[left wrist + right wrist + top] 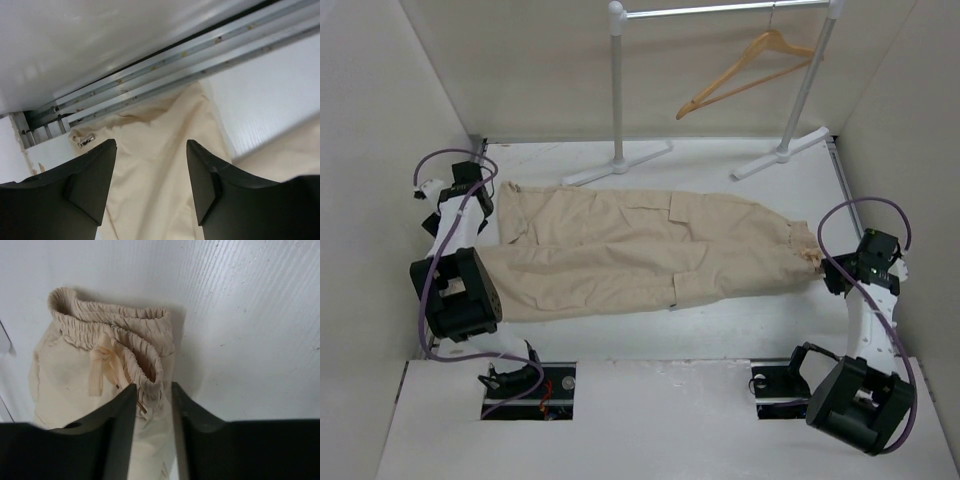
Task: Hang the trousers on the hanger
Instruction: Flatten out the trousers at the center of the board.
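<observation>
At the far left of the bench [720,330], I am holding my left claw [480,195] over the leg ends of the trousers [640,250]. Its jaws are standing wide apart, gripping nothing. In my left wrist view the cream cloth [155,190] is lying in the gap between the two dark fingers [95,175] and running up to the aluminium rails [200,55] at the bench edge. I cannot tell whether the fingers are touching the cloth.

The trousers are lying flat across the middle of the bench. The two legs are pointing left and lying side by side, and the waistband [805,250] is pointing right.

Behind them the white garment rack [618,90] is standing at the far edge. The wooden hanger [745,68] is hanging tilted from its rail, toward the right and well apart from the trousers.

At the right, my right claw [835,270] is sitting at the waistband. In my right wrist view the jaws are partly open, with the gathered elastic [152,382] beyond their tips and not gripped. The drawstring [97,372] is hanging just left of the jaws.
</observation>
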Motion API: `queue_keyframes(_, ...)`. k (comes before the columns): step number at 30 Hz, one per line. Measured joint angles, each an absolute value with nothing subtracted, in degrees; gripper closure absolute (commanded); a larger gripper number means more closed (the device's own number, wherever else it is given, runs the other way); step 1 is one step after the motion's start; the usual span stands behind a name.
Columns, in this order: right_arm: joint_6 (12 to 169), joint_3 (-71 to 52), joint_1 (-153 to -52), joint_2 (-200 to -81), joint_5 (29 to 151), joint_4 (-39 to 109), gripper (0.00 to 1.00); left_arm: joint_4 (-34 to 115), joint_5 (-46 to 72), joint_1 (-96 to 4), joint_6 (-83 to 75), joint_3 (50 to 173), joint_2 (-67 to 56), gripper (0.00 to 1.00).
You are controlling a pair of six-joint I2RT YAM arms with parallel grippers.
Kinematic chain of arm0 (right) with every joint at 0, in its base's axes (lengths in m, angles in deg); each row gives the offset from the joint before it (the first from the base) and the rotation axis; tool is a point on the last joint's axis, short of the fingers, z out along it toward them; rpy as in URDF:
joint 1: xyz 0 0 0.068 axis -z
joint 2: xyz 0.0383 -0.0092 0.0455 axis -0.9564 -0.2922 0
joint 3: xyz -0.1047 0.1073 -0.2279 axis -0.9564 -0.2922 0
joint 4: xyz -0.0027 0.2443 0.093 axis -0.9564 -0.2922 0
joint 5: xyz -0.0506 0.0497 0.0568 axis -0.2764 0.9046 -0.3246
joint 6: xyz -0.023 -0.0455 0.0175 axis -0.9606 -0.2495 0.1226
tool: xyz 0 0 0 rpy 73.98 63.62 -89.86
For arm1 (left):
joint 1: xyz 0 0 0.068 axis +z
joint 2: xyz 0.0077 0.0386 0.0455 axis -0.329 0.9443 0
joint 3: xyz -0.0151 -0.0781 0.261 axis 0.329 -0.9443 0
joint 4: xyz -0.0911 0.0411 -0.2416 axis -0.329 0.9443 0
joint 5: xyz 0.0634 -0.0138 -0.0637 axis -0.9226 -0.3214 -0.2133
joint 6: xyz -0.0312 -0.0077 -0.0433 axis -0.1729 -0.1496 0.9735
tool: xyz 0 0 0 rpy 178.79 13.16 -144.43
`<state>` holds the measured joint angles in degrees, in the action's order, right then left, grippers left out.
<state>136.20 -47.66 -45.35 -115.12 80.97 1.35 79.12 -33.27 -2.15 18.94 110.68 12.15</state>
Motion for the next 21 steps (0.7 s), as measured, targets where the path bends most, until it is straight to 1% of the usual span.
queue_keyframes(2,136.0,-47.6,-45.3,-114.5,80.4,0.9,0.47,79.5,-34.3,-3.9,18.0,110.8,11.2,0.41)
queue_keyframes(5,135.8,-47.2,-45.4,-113.5,79.7,-0.2,0.36,80.4,-34.9,-3.7,17.3,110.8,9.1,0.42)
queue_keyframes(9,135.4,-44.6,-46.1,-111.9,78.9,-2.3,0.28,80.3,-35.1,-4.5,17.2,109.7,5.2,0.52)
queue_keyframes(12,135.0,-41.5,-46.9,-110.2,77.9,-3.5,0.20,78.3,-32.0,-11.6,16.7,109.9,5.1,0.54)
queue_keyframes(15,134.2,-38.5,-48.1,-108.5,76.9,-4.3,0.19,77.3,-27.1,-19.4,15.3,113.2,10.1,0.51)
queue_keyframes(16,134.0,-37.9,-48.7,-107.7,76.7,-4.3,0.21,76.9,-25.9,-21.1,14.7,114.7,12.4,0.49)
queue_keyframes(17,133.8,-37.6,-49.4,-107.0,76.7,-4.3,0.29,76.3,-25.0,-22.3,13.9,116.1,15.0,0.48)
queue_keyframes(18,133.4,-37.6,-50.4,-106.2,76.7,-4.3,0.41,76.0,-24.4,-23.2,13.1,117.5,17.6,0.48)
queue_keyframes(20,132.5,-37.7,-53.1,-104.6,77.1,-4.6,0.74,75.7,-23.9,-24.0,11.6,119.4,22.0,0.48)
queue_keyframes(21,132.2,-38.0,-54.7,-103.7,77.6,-4.5,0.80,75.7,-23.8,-24.0,10.8,119.9,23.6,0.48)
